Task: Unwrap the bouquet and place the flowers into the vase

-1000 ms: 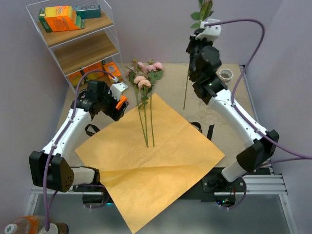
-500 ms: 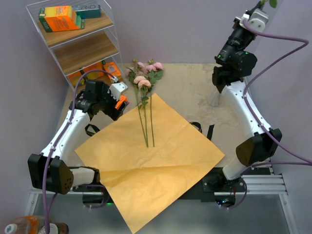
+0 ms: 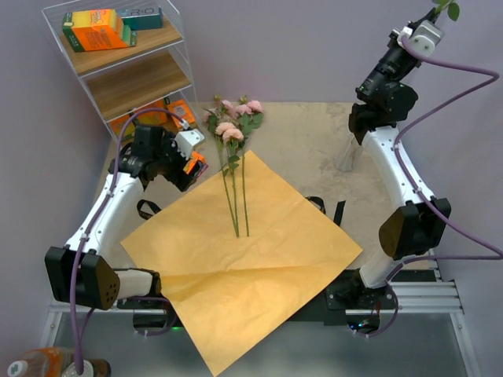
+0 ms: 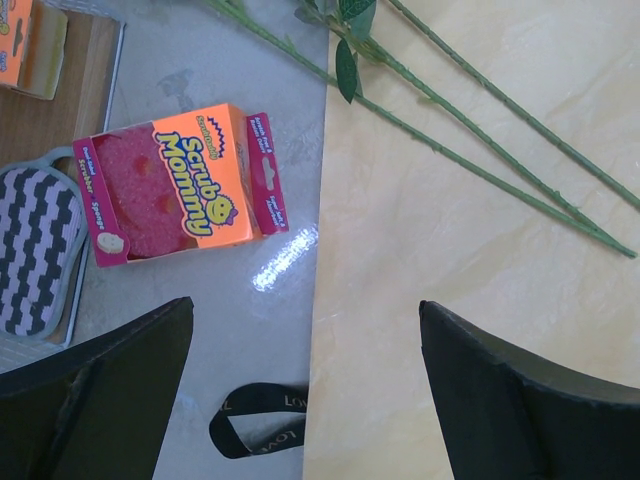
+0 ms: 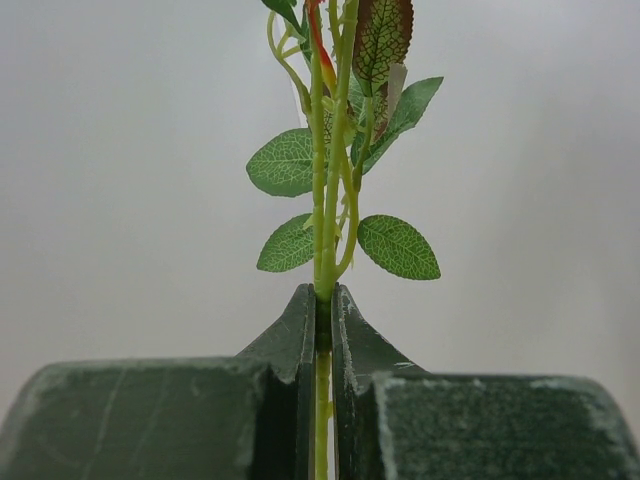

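The orange paper [image 3: 244, 259] lies unfolded flat on the table, also under my left gripper [image 4: 480, 300]. Several pink and cream flowers [image 3: 233, 126] lie at its far corner, with their green stems [image 4: 470, 135] running across the sheet. My left gripper [image 3: 191, 166] hovers open over the paper's left edge [image 4: 305, 305], holding nothing. My right gripper [image 3: 435, 17] is raised high at the back right, shut on one flower's thin green stem [image 5: 322, 295]. That stem's leaves [image 5: 398, 245] show above the fingers and its bloom is out of view. The vase is mostly hidden behind the right arm.
Black ribbon pieces lie left [image 3: 145, 208] and right [image 3: 326, 206] of the paper, one below my left gripper [image 4: 255, 430]. An orange sponge box [image 4: 175, 185] and a striped pad [image 4: 35, 250] sit by the wire shelf rack [image 3: 118, 75] at the back left.
The right arm has swung from over the table's middle up and to the back right, carrying the stem. The left gripper has barely moved and stays open.
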